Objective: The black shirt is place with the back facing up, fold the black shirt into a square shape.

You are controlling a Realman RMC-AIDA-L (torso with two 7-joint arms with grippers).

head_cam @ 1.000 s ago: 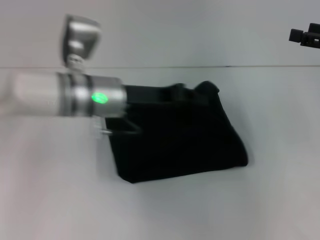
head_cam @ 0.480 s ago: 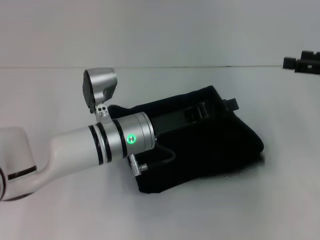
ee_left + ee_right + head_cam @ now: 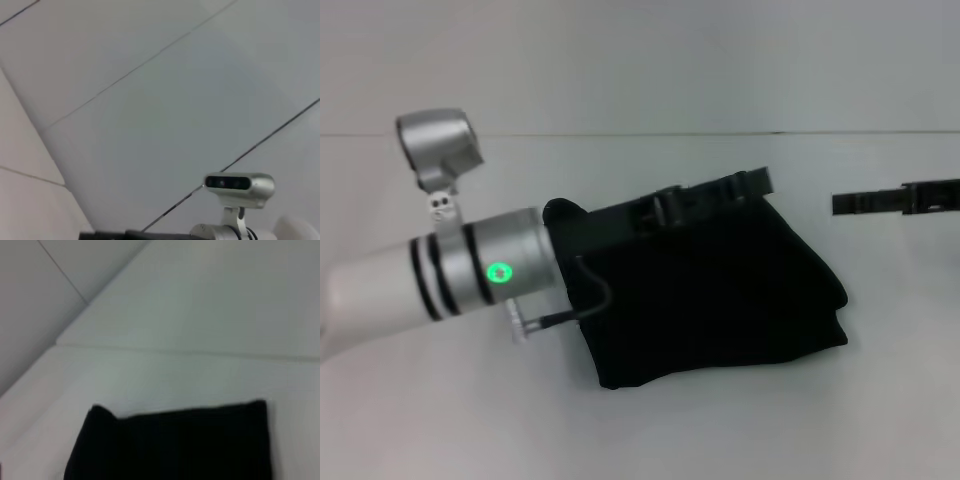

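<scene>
- The black shirt (image 3: 720,295) lies folded into a compact, roughly four-sided bundle at centre frame of the head view, on the white table (image 3: 880,420).
- The left gripper (image 3: 720,195) reaches in from the left of the frame and lies along the bundle's upper edge, black against black; whether its fingers are apart, together or pinching cloth cannot be told.
- The right gripper (image 3: 850,203) hangs at the right of the frame, level with the bundle's upper edge and apart from its upper right corner; its finger state cannot be told either.
- The shirt's long axis runs left to right across the frame, tilted slightly.
- The left gripper is the nearer one, right over the fabric; the shirt lies below and left of the right gripper.
- The right wrist view shows the shirt (image 3: 175,445) low in its frame.
</scene>
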